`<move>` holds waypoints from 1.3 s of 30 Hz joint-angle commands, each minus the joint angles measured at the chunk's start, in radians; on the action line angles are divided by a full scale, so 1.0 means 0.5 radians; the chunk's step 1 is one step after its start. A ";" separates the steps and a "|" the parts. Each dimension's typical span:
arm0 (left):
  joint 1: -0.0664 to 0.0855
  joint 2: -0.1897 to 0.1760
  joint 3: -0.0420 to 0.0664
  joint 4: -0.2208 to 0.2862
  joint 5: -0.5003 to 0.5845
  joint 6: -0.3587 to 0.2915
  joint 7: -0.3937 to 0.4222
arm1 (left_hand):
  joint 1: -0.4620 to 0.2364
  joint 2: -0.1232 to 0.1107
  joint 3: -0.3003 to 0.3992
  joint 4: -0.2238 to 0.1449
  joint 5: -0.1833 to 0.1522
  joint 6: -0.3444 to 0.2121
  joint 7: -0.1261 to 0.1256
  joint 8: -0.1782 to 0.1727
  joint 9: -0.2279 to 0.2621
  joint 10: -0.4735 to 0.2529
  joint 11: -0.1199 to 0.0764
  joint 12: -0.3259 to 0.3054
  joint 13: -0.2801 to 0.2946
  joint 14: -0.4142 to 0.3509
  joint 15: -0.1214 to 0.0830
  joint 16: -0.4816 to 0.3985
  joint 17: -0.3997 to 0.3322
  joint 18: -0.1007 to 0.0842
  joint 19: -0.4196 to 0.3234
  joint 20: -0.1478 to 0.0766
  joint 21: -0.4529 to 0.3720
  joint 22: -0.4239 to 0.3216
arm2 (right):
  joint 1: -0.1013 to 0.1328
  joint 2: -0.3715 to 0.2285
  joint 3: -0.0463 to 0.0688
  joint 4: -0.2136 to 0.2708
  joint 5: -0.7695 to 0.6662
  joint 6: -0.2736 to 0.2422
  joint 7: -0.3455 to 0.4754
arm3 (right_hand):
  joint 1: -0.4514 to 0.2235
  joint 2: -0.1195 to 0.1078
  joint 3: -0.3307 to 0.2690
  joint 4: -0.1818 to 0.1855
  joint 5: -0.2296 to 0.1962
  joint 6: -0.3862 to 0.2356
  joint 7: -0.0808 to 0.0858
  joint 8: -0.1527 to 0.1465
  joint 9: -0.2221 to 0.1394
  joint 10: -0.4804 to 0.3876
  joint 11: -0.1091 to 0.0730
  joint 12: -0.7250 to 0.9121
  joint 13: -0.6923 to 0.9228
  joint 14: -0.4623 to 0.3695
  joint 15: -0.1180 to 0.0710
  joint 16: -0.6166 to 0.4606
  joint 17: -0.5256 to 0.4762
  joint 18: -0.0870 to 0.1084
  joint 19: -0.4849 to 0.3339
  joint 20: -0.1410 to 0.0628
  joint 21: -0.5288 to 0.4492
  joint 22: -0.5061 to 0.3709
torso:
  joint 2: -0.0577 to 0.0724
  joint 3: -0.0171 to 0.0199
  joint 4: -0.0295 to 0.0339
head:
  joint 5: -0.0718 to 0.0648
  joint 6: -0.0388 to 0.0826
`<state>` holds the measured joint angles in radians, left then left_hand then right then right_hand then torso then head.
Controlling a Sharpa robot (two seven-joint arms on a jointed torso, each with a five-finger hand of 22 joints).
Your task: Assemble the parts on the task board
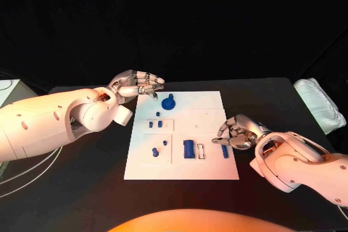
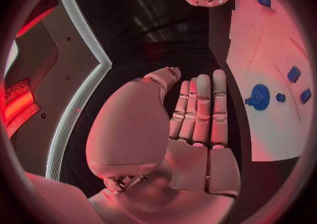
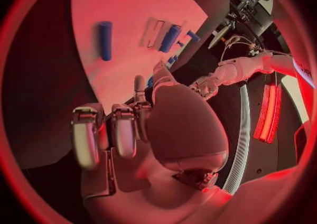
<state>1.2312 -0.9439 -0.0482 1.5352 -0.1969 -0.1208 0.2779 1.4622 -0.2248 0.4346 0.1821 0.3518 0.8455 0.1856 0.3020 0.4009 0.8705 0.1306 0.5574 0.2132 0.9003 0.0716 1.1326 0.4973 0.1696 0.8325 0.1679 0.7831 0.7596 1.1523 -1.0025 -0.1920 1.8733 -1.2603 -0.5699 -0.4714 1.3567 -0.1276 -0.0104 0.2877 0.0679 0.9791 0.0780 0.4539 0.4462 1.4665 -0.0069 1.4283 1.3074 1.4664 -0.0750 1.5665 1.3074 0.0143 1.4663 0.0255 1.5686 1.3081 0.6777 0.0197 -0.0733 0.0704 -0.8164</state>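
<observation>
1. Lying in the middle of the table (image 1: 87, 202), the board (image 1: 210, 103) carries the blue parts: a round knobbed part (image 1: 168, 102) near its far left corner, a small peg (image 1: 159, 113) just below that, two short pieces (image 1: 155, 124) in a framed recess, a slanted piece (image 1: 155, 152) and a dot in the lower left recess, a long block (image 1: 188, 149) near the middle, and a thin bar (image 1: 224, 151) toward the right edge
2. Beside the block sits a pale empty slot (image 1: 201, 152); I judge a part is meant to go there, though which one I cannot tell
3. Right hand (image 1: 236, 133) hovers at the board's right edge, high above the bar, fingers curled in loosely with nothing visibly in them; no fingertip touches the bar
4. Left hand (image 1: 138, 84) hangs over the far left corner, near the round part; the left wrist view (image 2: 198, 113) has its fingers straight and side by side, palm bare, holding nothing
5. Step in hand, as I judge it: picking up the bar with the right hand. To do it well, come down on its long sides, pinch at mid-length, and lift straight so it does not skid off the edge
6. Risk: the bar lies close to the edge, so a sideways nudge could push it onto the table
</observation>
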 commanded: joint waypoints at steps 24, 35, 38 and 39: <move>0.000 0.000 0.001 0.016 0.014 0.032 0.025 | 0.005 0.020 0.007 0.004 0.001 0.006 0.008 0.002 -0.003 -0.006 0.006 0.009 -0.002 -0.010 0.000 -0.011 -0.002 0.023 -0.004 0.007 -0.011 -0.002 | -0.153 -0.055 -0.017 -0.032 -0.238 0.145 -0.115 | -0.034 -0.009 0.023 0.004 -0.008 -0.011 0.008 -0.032 -0.014 0.063 0.024 -0.013 0.333 0.206 0.027 0.002 0.513 -0.029 0.209 0.026 0.004 0.525 | 0.004 0.0020 0.008 | -0.037 0.000; 0.000 -0.005 0.001 0.017 0.014 0.032 0.021 | 0.005 0.020 0.007 0.004 0.001 0.006 0.008 0.002 -0.003 -0.006 0.006 0.009 -0.002 -0.010 0.000 -0.011 -0.002 0.023 -0.004 0.007 -0.011 -0.002 | -0.175 0.004 -0.017 -0.091 -0.323 0.277 -0.190 | 0.081 0.016 0.123 -0.027 -0.022 0.036 -0.004 -0.063 -0.038 0.064 0.013 -0.016 0.336 0.206 0.019 0.002 0.514 -0.029 0.209 0.026 0.004 0.525 | 0.003 -0.0002 0.003 | -0.033 -0.011; 0.000 -0.005 0.001 0.018 0.014 0.033 0.020 | 0.005 0.020 0.007 0.004 0.001 0.006 0.008 0.002 -0.003 -0.006 0.006 0.009 -0.002 -0.010 0.000 -0.011 -0.002 0.023 -0.004 0.007 -0.011 -0.002 | -0.177 0.017 -0.017 -0.107 -0.386 0.363 -0.245 | 0.146 0.005 0.187 -0.046 -0.015 0.050 -0.006 -0.085 -0.053 0.062 0.011 -0.021 0.335 0.205 0.016 0.001 0.512 -0.029 0.209 0.025 0.004 0.525 | 0.002 -0.0001 0.004 | -0.035 -0.013; 0.000 -0.005 0.001 0.018 0.014 0.033 0.019 | 0.005 0.021 0.007 0.005 0.001 0.006 0.008 0.002 -0.003 -0.006 0.006 0.009 -0.002 -0.010 0.000 -0.011 -0.002 0.023 -0.003 0.007 -0.012 -0.002 | -0.177 0.022 -0.017 -0.112 -0.405 0.386 -0.265 | 0.161 0.002 0.207 -0.050 -0.005 0.054 -0.006 -0.093 -0.058 0.060 0.011 -0.026 0.333 0.205 0.016 0.000 0.510 -0.029 0.209 0.024 0.004 0.525 | 0.001 0.0001 0.005 | -0.036 -0.014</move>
<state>1.2309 -0.9470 -0.0484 1.5416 -0.1955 -0.1191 0.2789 1.4623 -0.2248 0.4346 0.1821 0.3518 0.8455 0.1856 0.3020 0.4008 0.8705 0.1305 0.5574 0.2133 0.9003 0.0717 1.1326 0.4975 0.1696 0.8325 0.1679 0.7817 0.7597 1.0731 -0.9941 -0.1920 1.8289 -1.4079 -0.4825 -0.5429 1.4261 -0.1303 0.0861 0.2654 0.0598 0.9966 0.0757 0.4253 0.4416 1.4642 -0.0019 1.4187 1.3081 1.4664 -0.0680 1.5665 1.3074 0.0143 1.4662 0.0327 1.5686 1.3076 0.6794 0.0197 -0.0710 0.0539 -0.8223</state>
